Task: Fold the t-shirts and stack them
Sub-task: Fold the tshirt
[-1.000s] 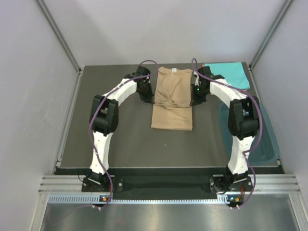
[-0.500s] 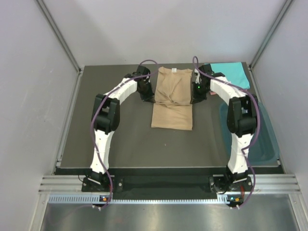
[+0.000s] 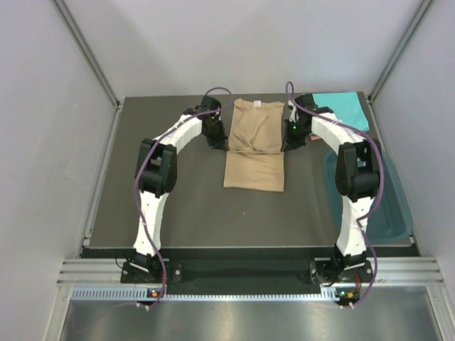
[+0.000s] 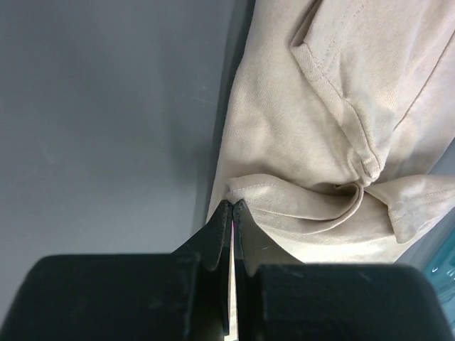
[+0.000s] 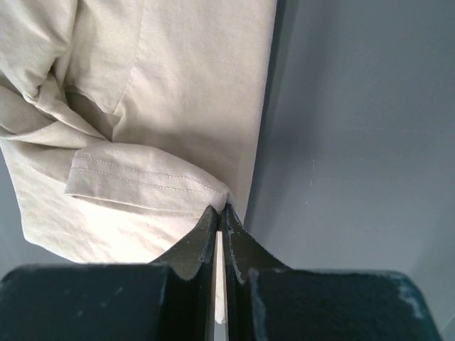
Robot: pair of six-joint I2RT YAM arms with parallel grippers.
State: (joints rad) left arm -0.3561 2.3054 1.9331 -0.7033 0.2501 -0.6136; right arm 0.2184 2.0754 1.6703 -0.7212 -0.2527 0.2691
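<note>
Barely shifted, the right arm [image 3: 353, 177] leans slightly inward. Left jaws and right jaws each pinch a bottom hem corner of the tan shirt [image 3: 254, 145], which lies toward the back of the table [image 3: 185, 206].

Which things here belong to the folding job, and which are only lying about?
For the job: tan t-shirt, edges pinched by left claw and right claw; turquoise t-shirt, far right corner.
Lying about: dark teal tub, on the right of the table.

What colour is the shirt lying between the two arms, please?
The t-shirt is plain tan; top view shows it best.
</note>
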